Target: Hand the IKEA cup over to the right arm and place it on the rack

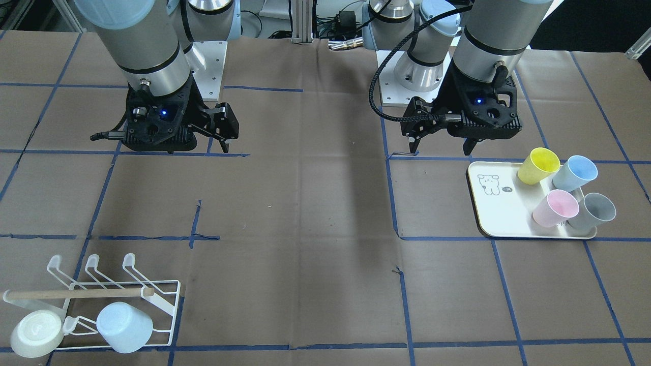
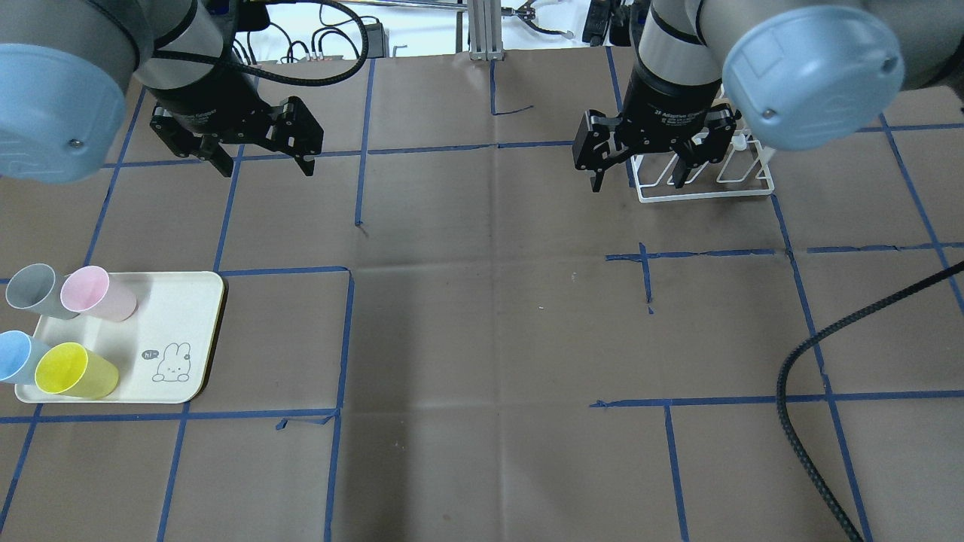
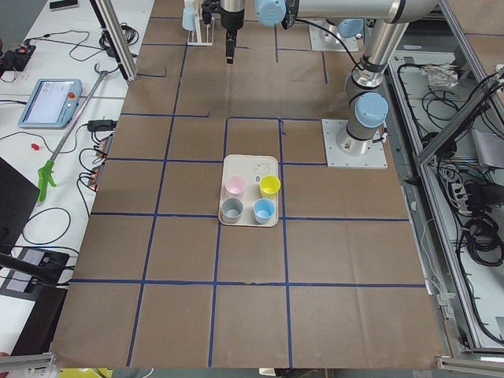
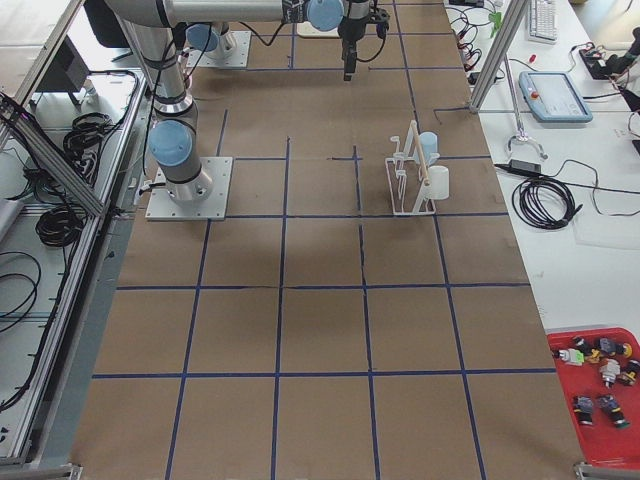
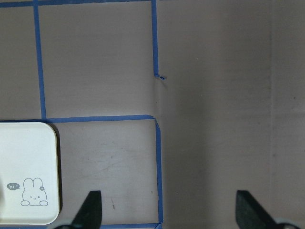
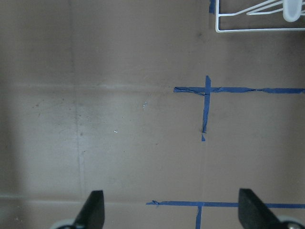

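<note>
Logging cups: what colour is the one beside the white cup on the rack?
Pale blue cup, clearest in the front-facing view.

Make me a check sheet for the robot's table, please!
Surface: table, brown paper with a blue tape grid, flat.
Job's things: rack holds a white cup and a pale blue cup; tray carries yellow cup, blue cup, pink cup, grey cup.
Clutter: nothing seen.
End effectors: left end effector and right end effector open, empty, above the table.
Cables: black cable loops by the left wrist.
Surroundings: control tablet and red parts tray on side benches.
</note>
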Controlling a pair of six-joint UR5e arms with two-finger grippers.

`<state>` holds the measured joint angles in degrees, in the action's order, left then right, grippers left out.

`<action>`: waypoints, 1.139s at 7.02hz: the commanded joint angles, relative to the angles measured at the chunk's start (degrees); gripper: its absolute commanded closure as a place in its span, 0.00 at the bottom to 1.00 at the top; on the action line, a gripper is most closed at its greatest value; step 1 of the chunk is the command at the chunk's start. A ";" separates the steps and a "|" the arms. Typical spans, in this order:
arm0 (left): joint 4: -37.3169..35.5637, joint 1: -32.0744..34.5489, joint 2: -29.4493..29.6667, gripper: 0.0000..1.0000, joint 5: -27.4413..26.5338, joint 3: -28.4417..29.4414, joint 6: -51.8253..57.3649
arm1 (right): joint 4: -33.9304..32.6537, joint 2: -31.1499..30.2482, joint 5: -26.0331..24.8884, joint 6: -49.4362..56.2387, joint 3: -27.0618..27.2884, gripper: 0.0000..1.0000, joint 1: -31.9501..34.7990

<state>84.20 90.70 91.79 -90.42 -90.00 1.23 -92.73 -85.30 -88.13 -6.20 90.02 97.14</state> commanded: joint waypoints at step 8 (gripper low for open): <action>0.00 -0.09 0.06 0.00 -0.02 0.00 0.00 | -0.16 -10.58 -0.20 -0.22 9.28 0.00 -2.65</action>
<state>84.20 90.69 91.84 -90.43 -90.03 1.23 -91.95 -94.38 -88.31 -6.69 97.26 94.62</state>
